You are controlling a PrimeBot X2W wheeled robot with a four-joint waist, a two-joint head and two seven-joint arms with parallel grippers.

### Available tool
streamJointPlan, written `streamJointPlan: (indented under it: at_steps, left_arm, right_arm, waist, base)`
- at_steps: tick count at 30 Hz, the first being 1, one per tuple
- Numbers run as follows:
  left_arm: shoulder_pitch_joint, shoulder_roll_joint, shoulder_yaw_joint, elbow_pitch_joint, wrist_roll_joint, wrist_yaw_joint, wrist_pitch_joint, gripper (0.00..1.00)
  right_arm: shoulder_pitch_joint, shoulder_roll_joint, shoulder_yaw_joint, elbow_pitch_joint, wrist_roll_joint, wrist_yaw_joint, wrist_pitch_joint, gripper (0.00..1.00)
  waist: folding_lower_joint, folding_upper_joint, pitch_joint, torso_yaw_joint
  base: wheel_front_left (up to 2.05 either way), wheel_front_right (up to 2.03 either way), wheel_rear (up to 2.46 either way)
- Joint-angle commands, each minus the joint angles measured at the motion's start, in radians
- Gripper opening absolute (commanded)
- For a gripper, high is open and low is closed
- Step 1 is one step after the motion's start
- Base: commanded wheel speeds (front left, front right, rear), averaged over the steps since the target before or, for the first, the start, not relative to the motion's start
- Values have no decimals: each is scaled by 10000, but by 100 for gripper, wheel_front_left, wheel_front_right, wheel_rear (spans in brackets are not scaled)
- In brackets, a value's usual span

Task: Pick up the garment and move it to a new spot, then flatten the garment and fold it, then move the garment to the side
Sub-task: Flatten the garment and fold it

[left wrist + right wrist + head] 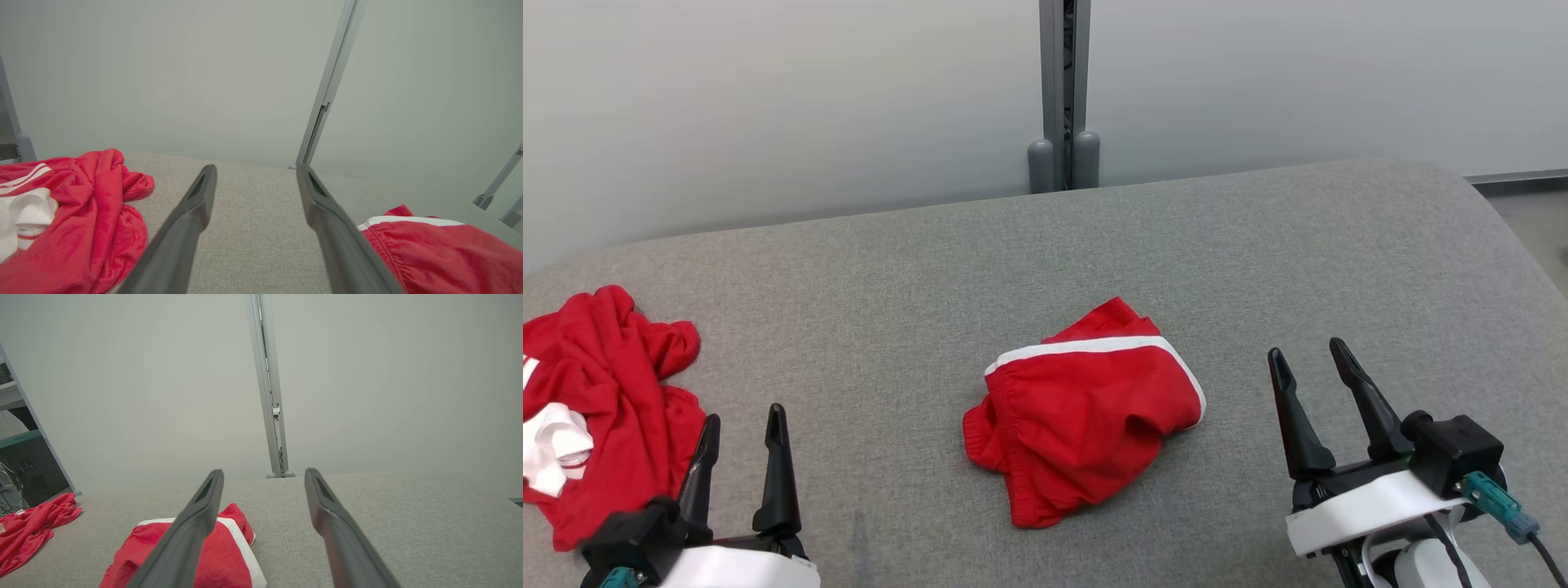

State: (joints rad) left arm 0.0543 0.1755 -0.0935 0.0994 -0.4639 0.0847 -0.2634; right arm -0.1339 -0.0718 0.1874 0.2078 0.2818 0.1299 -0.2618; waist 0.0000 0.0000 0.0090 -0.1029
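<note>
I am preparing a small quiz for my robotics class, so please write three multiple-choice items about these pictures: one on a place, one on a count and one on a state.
1. Where do the red shorts lie on the grey surface?
A. At its far right edge.
B. Near its middle.
C. Hanging over its far edge.

2. How many separate heaps of red cloth lie on it?
A. One.
B. Two.
C. Four.

3. How do the left gripper and the right gripper stand?
A. Both open, holding nothing.
B. Both shut on the shorts.
C. Left shut on cloth, right open.

Answers:
1 B: in the head view the shorts lie mid-surface, with one gripper toward each side.
2 B: there are the shorts and a crumpled pile at the robot's left.
3 A: each pair of fingers stands apart with nothing between them.
</note>
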Motion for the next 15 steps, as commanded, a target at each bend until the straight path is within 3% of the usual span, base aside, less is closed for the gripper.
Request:
streamJointPlan:
  at_steps: [1, 15]
  left_arm:
    - [34, -27, 99, 27, 102, -51, -17, 100]
    - [115, -238, 283, 177, 318, -110, -18, 100]
  right_arm:
    - [6, -77, 13, -42, 36, 15, -49, 100]
    - [35, -141, 76, 28, 91, 15, -49, 100]
  waist:
    - [0, 0, -11, 6]
    - [0, 0, -67, 98]
  base:
    - [0, 0, 0]
    - [0, 0, 0]
